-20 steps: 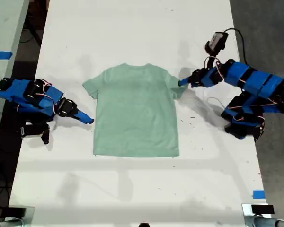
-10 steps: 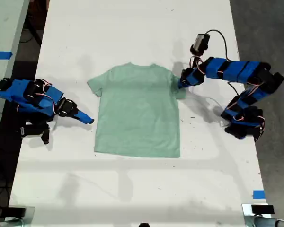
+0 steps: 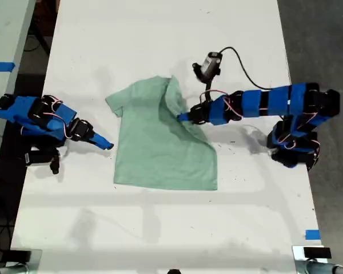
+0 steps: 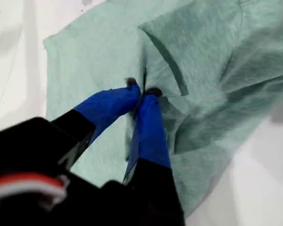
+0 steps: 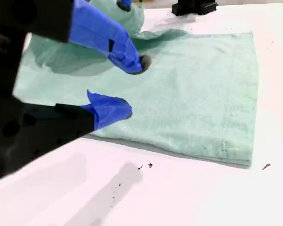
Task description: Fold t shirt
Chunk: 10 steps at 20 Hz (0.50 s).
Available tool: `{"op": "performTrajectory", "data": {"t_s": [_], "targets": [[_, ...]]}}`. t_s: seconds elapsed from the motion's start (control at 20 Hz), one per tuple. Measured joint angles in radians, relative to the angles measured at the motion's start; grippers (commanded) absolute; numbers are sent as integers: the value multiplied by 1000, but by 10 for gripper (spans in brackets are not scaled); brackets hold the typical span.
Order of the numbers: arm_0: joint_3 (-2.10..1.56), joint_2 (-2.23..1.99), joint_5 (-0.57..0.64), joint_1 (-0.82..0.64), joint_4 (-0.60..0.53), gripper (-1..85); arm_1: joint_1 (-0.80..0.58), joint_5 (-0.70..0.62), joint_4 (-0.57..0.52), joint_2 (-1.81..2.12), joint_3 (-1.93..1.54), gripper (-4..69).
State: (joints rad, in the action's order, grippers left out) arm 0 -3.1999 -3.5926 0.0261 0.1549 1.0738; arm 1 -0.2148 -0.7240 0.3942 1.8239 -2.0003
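Note:
The pale mint-green t shirt [image 3: 154, 151] lies on the white table [image 3: 160, 34], with the sleeve and shoulder at the exterior view's right lifted and pulled over its body. My first gripper [image 3: 182, 118] is shut on a pinch of that cloth, and in the first wrist view the blue fingers [image 4: 108, 106] of the gripper [image 4: 141, 89] press together on the folded t shirt [image 4: 85, 56]. My second gripper [image 3: 106, 144] rests at the exterior view's left, just off the shirt's side edge. It [image 5: 132, 87] stands open, with the t shirt [image 5: 203, 84] flat beyond its fingers.
A strip of blue tape [image 3: 312, 234] marks the table near the exterior view's lower right corner. Another pale surface with blue tape [image 3: 1, 66] stands at that view's left. Dark floor [image 3: 326, 34] borders the table on its right.
My first gripper has closed on the sleeve at the exterior view's right and dragged it toward that view's left, over the shirt's body. The second arm has not moved.

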Motion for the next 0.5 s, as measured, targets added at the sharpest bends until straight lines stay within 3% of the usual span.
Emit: {"op": "performTrajectory", "data": {"t_s": [0.05,0.1,0.15,0.35,0.5], "targets": [[0,0,0,0,0,115,32,-6,-2,-74,58,323],[0,0,0,0,0,115,48,-21,23,-100,109,133],[0,0,0,0,0,115,49,-26,84,-94,161,-8],[0,0,0,0,0,115,-18,-25,321,138,115,-8],[0,0,0,0,0,115,-12,38,350,503,-176,-8]]}}
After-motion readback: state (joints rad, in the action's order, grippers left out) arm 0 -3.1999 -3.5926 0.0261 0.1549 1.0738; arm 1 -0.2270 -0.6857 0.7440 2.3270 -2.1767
